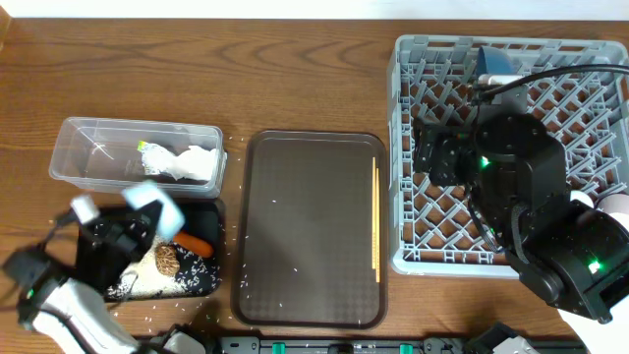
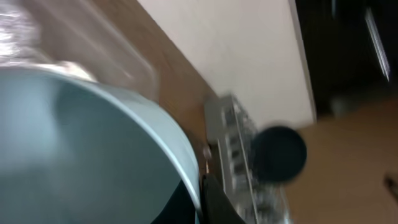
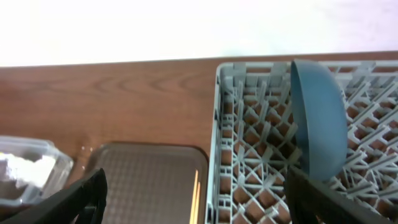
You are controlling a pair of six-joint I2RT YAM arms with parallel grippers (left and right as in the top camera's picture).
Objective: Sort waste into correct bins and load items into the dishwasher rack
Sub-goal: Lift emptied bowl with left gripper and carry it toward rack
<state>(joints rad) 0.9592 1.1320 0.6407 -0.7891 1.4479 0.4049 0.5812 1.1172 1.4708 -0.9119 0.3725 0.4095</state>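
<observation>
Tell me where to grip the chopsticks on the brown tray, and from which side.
Probably mid-length on the chopsticks, from straight above, jaws spanning both sticks. They lie flat and side by side along the brown tray's right rim, leaving little room there.

Black arms, green lights (white link, left).

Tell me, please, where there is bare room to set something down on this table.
The dark brown serving tray is mostly bare left of the thin wooden chopsticks. The wooden table is free behind it, between the clear plastic tub and grey plastic rack. Crowded: the shallow black tray, under the left arm; the rack, under the right arm.
</observation>
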